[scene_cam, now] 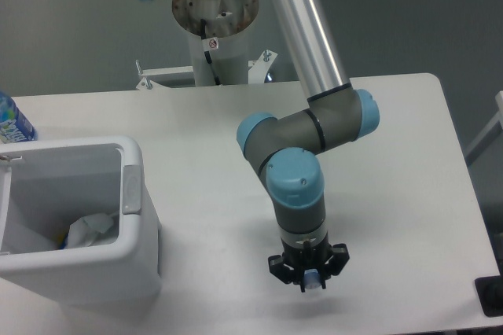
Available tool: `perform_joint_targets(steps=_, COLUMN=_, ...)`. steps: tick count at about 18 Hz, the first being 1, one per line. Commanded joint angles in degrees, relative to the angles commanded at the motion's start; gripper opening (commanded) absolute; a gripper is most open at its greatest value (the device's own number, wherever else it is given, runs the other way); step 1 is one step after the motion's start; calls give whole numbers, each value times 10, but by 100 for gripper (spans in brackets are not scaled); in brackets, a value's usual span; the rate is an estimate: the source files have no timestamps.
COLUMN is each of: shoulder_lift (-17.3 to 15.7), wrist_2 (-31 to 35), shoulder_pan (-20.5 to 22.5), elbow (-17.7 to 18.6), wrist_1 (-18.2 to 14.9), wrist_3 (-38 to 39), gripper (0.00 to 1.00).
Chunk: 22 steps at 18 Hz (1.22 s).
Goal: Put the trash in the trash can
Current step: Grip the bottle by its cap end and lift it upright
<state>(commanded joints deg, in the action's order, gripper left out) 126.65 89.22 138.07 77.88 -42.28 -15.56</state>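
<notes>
While the gripper (pixel 308 278) pointed down near the bench's front edge, its partly closed fingers held a small white-blue object; white wrapper (pixel 89 230) lay inside trash can (pixel 134 185) at front-left corner. Blue-labelled bottle (pixel 11 123) at left edge, print unreadable.

Light: you have even, bright overhead light | Shadows: soft, faint beneath the end effector (pixel 309 278) on the bench (pixel 409 193) | Glare: streak along arm tube | Focus: slightly soft throughout, no edge distortion

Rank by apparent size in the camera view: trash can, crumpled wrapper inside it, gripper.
1. trash can
2. gripper
3. crumpled wrapper; it is partly hidden in the can.
</notes>
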Motion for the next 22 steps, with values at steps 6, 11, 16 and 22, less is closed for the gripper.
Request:
perform_joint_targets(steps=6, shoulder_lift=-18, wrist_2=-58, shoulder_pan=15, elbow=-47, wrist_1=4, wrist_3=37, gripper=30)
perform_joint_targets(steps=11, shoulder_lift=-36, wrist_2=-108, shoulder_pan=28, elbow=-84, wrist_1=4, wrist_3=66, gripper=30)
perform_joint_targets(steps=16, shoulder_lift=-69, wrist_2=-148, shoulder_pan=40, elbow=-84, wrist_1=4, wrist_3=68, gripper=30)
perform_joint_targets(steps=22, shoulder_lift=-97, wrist_2=-175, shoulder_pan=48, elbow=-90, wrist_1=5, wrist_3=98, gripper=30)
